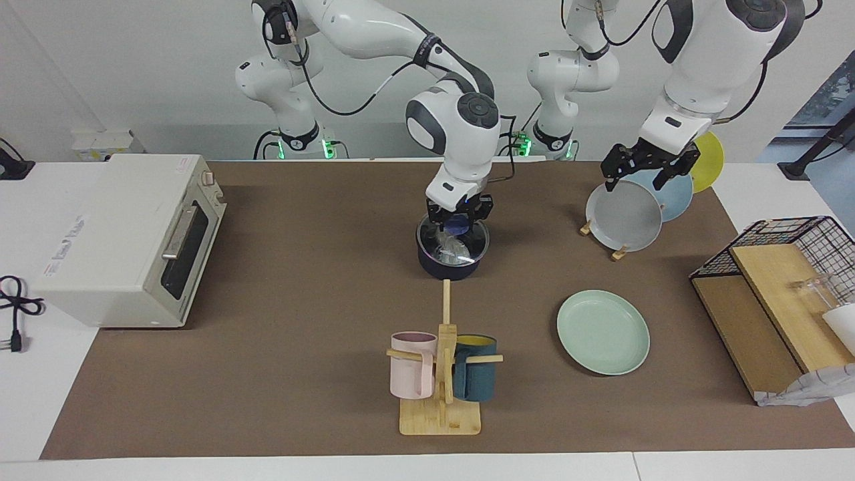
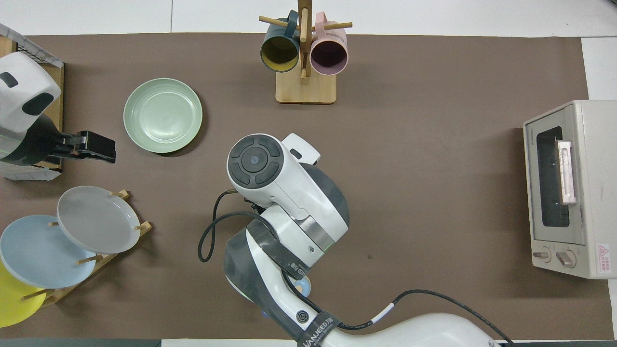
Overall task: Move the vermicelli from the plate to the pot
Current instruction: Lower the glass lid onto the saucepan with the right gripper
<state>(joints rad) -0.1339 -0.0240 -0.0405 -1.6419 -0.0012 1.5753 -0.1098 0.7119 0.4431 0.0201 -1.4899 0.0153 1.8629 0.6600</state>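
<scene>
Right arm is reaching out from its base and bending down steeply, wrist pointing straight down over the pot (image 1: 449,262). Right gripper (image 1: 458,223) is sitting at the pot's mouth, fingers pinched together on the blue knob of a clear glass lid (image 1: 453,242) that is lying on the pot rim. In the overhead view the arm's body is covering the pot completely.

Vermicelli (image 1: 452,250) is showing as a whitish translucent clump inside the pot, seen through the lid. Pot is dark navy and round, sitting near the middle of the mat, nearer to the robots than the mug rack (image 1: 441,374). Its long handle isn't readable here.

Plate (image 1: 603,331) is pale mint green, lying flat with nothing on it, well apart from the pot toward the left arm's end of the table, farther from the robots than the pot.

Left arm is waiting, bent down with the left gripper (image 1: 645,168) hanging over the upper edge of the grey plate (image 1: 624,217) in the plate rack, jaws spread wide, gripping nothing.
</scene>
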